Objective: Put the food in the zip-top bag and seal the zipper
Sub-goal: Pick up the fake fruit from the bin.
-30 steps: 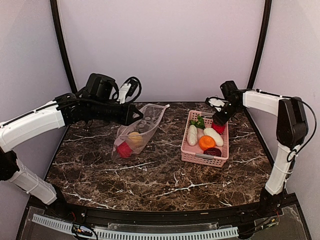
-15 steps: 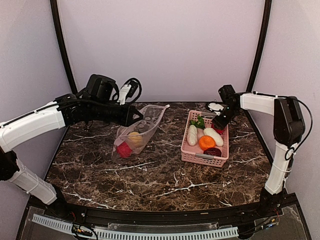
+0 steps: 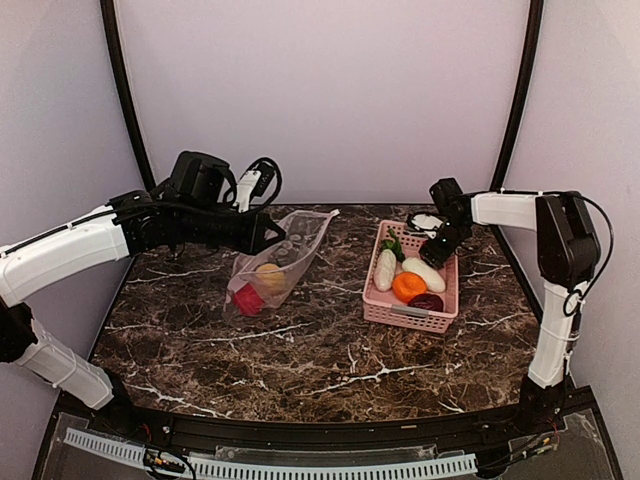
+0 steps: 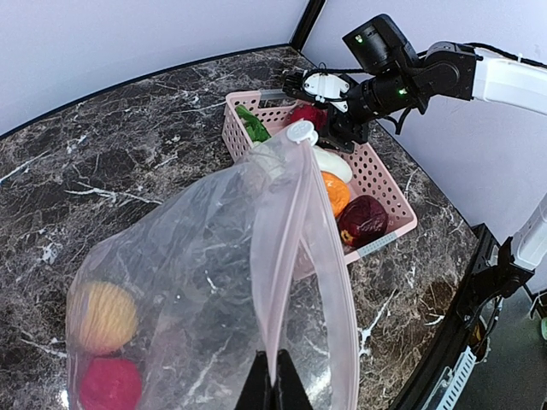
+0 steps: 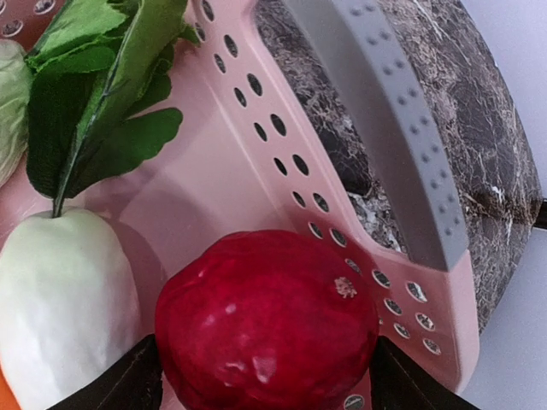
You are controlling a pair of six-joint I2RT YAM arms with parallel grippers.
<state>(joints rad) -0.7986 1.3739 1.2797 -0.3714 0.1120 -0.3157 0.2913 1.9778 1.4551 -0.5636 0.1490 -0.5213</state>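
In the basket [image 3: 405, 316], right gripper [image 5: 265, 380] grips 1 apple [image 5: 265, 312]; left gripper [image 4: 273, 386] pinches zip-top bag [image 4: 214, 256] holding 2 fruits [image 4: 102, 316]

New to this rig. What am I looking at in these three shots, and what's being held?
Two robot arms, left and right, are bolted to a marble table. One picture comes from a fixed camera above and behind them; the other two from cameras on each wrist. The left pincer pinches the mouth edge of a clear zip-top bag, which already holds a yellow fruit and a red fruit. The right pincer is in a pink basket of toy food, closed around a red apple.
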